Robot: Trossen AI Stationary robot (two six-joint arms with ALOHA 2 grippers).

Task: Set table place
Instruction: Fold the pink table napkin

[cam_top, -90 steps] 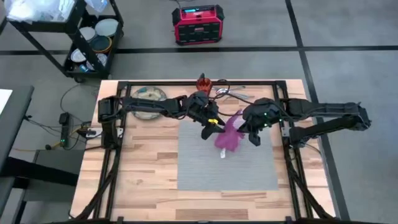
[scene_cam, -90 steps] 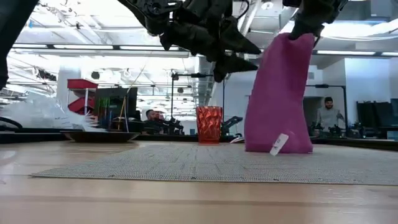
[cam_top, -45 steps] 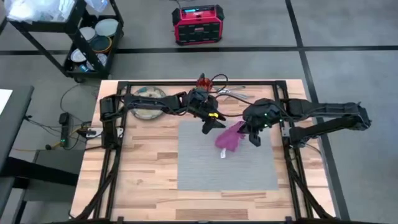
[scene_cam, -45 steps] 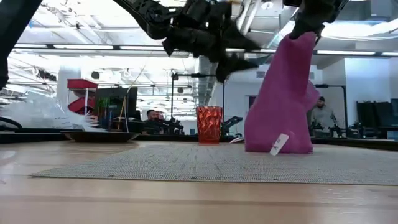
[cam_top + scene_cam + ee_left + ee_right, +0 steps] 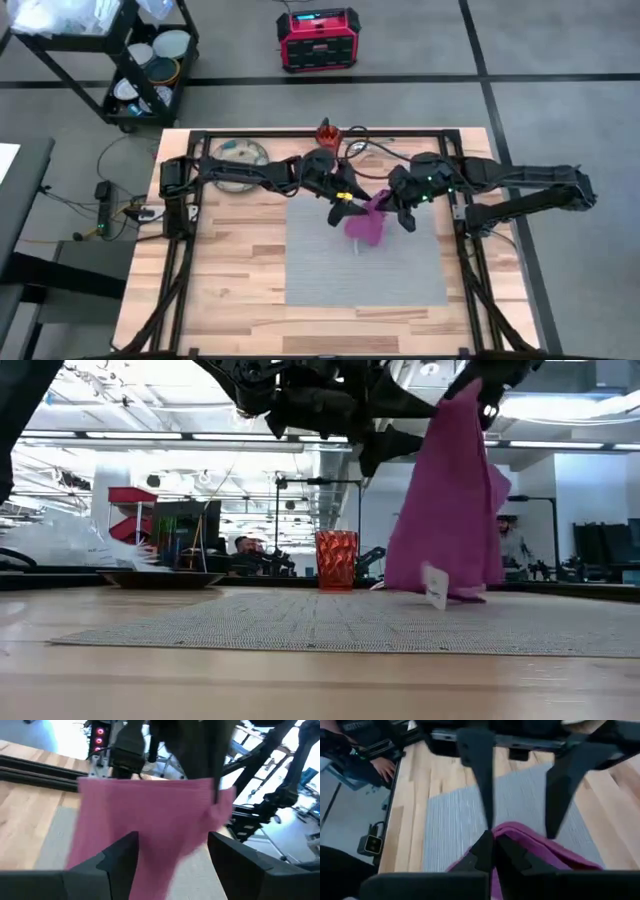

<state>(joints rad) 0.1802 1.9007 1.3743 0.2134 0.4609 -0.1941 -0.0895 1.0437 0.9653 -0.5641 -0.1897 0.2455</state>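
Observation:
A magenta napkin point(image 5: 450, 500) hangs over the far part of the grey mat point(image 5: 365, 262). My right gripper point(image 5: 390, 203) is shut on its top. My left gripper point(image 5: 347, 205) is open beside it on the left. In the left wrist view the napkin point(image 5: 150, 815) hangs just ahead of my left gripper's point(image 5: 172, 857) spread fingers, and I cannot tell whether they touch it. The speckled plate point(image 5: 238, 160) lies at the far left of the table point(image 5: 230, 260). The orange-red cup point(image 5: 336, 560) stands beyond the mat, with the steel cutlery point(image 5: 378, 150) to its right. My right gripper pinches the napkin's top edge point(image 5: 512, 832) between its two shut fingers, coming from above and slanting down. The cloth hangs below the fingers in loose folds. Its lower end with a white tag point(image 5: 436, 584) reaches down to the mat; whether it rests there, I cannot tell.
The black rail frame point(image 5: 320, 132) runs around the table's edges. A black shelf cart point(image 5: 130, 60) and a red box point(image 5: 318, 38) stand on the floor beyond the far edge. The near half of the mat is bare.
My left gripper has moved toward the hanging napkin, still open. The napkin's lower end and tag have swung toward the table's left while my right gripper keeps hold of the top.

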